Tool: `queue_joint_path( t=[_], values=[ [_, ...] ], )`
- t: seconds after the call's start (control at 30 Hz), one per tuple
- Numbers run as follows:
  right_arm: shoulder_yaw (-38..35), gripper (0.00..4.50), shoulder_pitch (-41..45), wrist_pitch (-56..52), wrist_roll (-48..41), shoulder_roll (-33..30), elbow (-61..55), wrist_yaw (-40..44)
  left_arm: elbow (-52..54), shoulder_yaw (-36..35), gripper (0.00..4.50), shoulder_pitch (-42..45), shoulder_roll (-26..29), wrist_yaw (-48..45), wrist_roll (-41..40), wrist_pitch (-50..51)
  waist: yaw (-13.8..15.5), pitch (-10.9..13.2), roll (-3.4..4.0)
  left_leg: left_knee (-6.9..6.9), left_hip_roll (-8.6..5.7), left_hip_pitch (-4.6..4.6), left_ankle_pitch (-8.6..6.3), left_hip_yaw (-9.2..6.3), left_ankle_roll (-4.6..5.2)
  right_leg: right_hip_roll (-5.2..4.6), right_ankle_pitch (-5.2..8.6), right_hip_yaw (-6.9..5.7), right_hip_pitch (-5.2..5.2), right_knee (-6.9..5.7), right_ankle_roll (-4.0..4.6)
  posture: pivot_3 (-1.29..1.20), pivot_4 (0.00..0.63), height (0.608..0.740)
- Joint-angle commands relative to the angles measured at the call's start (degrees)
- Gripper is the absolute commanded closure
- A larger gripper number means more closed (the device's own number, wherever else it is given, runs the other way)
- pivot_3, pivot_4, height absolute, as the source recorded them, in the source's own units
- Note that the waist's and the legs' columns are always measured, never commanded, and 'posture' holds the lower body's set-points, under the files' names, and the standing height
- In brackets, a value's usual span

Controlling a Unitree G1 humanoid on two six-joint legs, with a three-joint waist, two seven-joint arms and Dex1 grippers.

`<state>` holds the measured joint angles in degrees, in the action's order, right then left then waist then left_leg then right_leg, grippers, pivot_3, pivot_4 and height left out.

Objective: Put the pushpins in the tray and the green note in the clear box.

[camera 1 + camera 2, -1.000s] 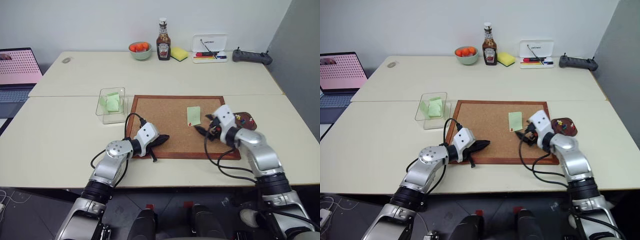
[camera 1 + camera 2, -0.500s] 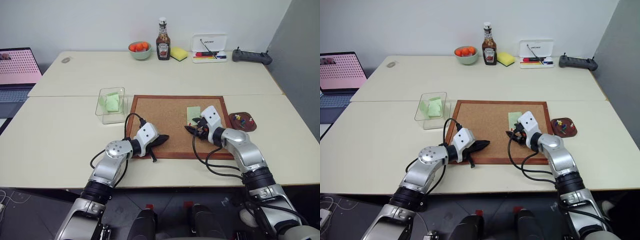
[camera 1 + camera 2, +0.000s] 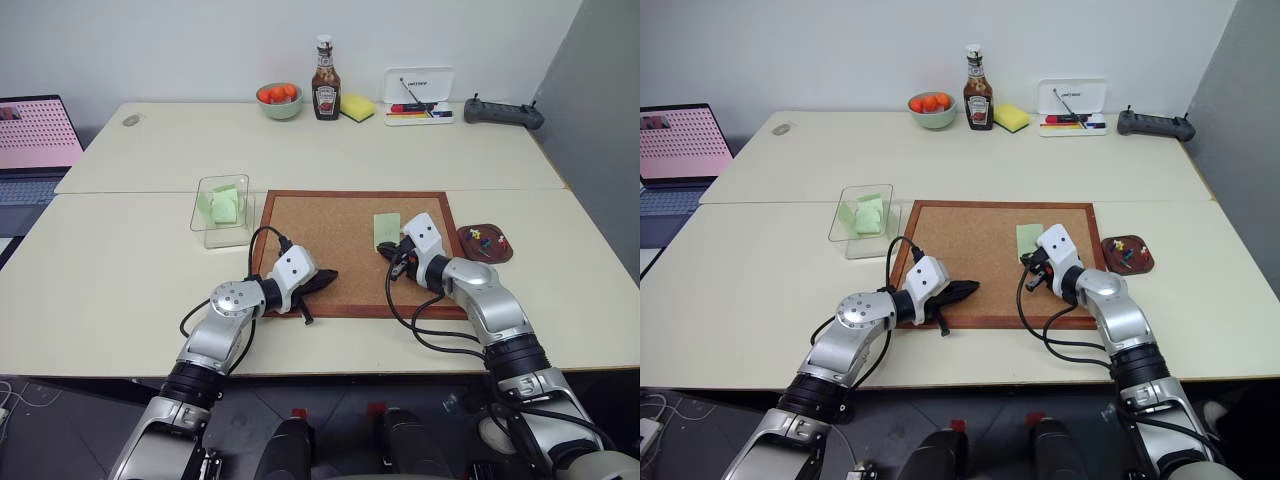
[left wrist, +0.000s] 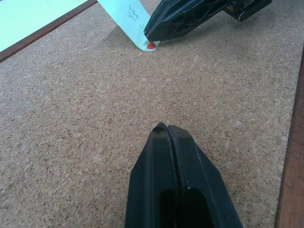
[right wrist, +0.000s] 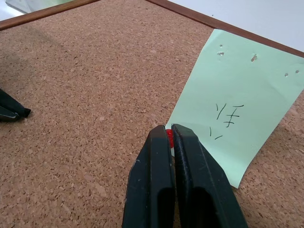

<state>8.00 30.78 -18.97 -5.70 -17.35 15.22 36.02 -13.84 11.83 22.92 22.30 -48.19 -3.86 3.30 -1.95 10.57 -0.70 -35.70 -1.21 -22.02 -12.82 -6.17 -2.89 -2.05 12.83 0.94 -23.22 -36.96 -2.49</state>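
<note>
Right claw [image 5: 169,134] is closed on a red pushpin [image 5: 168,135] stuck at the near corner of the green note [image 5: 240,104], which lies flat on the cork board [image 3: 330,240]. Left claw [image 4: 166,127] is closed on nothing, its tips low over the board's near left part. More pushpins [image 3: 488,238] sit in the dark reddish tray [image 3: 484,248] just right of the board; the clear box [image 3: 222,210], with green slips inside, stands just left of it. Two pale surface [image 3: 130,270] tops meet edge to edge. Along the back, by a white wall, stand a bowl of oranges [image 3: 280,98], a sauce bottle [image 3: 326,82], a yellow sponge [image 3: 358,106], a white marker tray [image 3: 420,100] and a black controller [image 3: 505,114]. A laptop [image 3: 32,140] sits at far left.
</note>
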Motion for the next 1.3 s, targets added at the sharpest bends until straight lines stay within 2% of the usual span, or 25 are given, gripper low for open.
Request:
queue_joint_path(
  t=[0.03,0.47,0.67,0.77,0.8,0.97,1.3],
  values=[
    [-1.02,4.44,0.93,1.48,-0.8,0.03,-2.51,0.49,-1.06,1.43,4.5,-2.0,0.77,-0.71,1.28,1.42,0.0,0.0,0.0,0.0,0.0,0.0,0.0,0.0,0.0,0.0,0.0,0.0,0.0,0.0,0.0,0.0,0.15,0.74],
    [0.37,4.44,0.77,5.23,-0.21,-4.3,-13.22,5.8,-1.48,0.96,4.5,-1.67,0.26,-0.06,0.93,1.32,-0.04,0.01,0.0,0.0,0.01,-0.04,0.0,-0.02,0.0,0.0,0.0,-0.03,-0.04,0.0,0.0,0.0,0.15,0.74],
    [1.72,4.44,0.23,6.93,1.18,-6.53,-14.29,7.31,0.32,-2.72,4.5,0.21,-2.12,1.56,-2.94,3.96,0.05,0.01,0.0,0.0,-0.01,-0.05,0.0,-0.01,0.0,-0.01,0.0,-0.02,-0.04,0.01,0.0,0.0,0.15,0.74],
    [2.45,4.44,0.14,7.85,1.75,-7.09,-14.19,7.57,2.57,-6.5,4.5,1.95,-4.0,2.75,-7.5,8.03,0.09,0.06,-0.08,-0.03,-0.01,-0.07,0.0,-0.02,0.0,-0.02,-0.01,-0.02,-0.04,0.01,-0.01,0.0,0.15,0.74],
    [2.78,4.5,0.13,8.32,2.11,-7.31,-14.09,7.7,3.35,-7.84,4.13,2.57,-4.72,3.15,-9.31,9.53,0.1,0.08,-0.1,-0.03,-0.01,-0.08,0.0,-0.03,0.0,-0.01,-0.01,-0.03,-0.04,0.01,-0.01,0.0,0.15,0.74],
    [3.72,4.5,0.22,10.1,3.45,-7.75,-13.41,8.13,8.04,-11.24,3.16,5.22,-6.49,3.57,-15.56,15.35,0.1,0.17,-0.24,-0.05,-0.01,-0.3,0.0,-0.11,-0.01,-0.01,-0.01,-0.1,-0.17,0.02,-0.02,0.0,0.15,0.74],
    [4.23,4.5,0.17,11.34,4.7,-7.8,-13.17,8.0,10.7,-10.54,1.39,7.42,-7.9,3.36,-18.38,17.44,0.11,0.17,-0.25,-0.05,-0.02,-0.36,0.01,-0.09,-0.03,-0.01,-0.01,-0.07,-0.23,0.04,-0.02,0.0,0.15,0.74]
  ],
)
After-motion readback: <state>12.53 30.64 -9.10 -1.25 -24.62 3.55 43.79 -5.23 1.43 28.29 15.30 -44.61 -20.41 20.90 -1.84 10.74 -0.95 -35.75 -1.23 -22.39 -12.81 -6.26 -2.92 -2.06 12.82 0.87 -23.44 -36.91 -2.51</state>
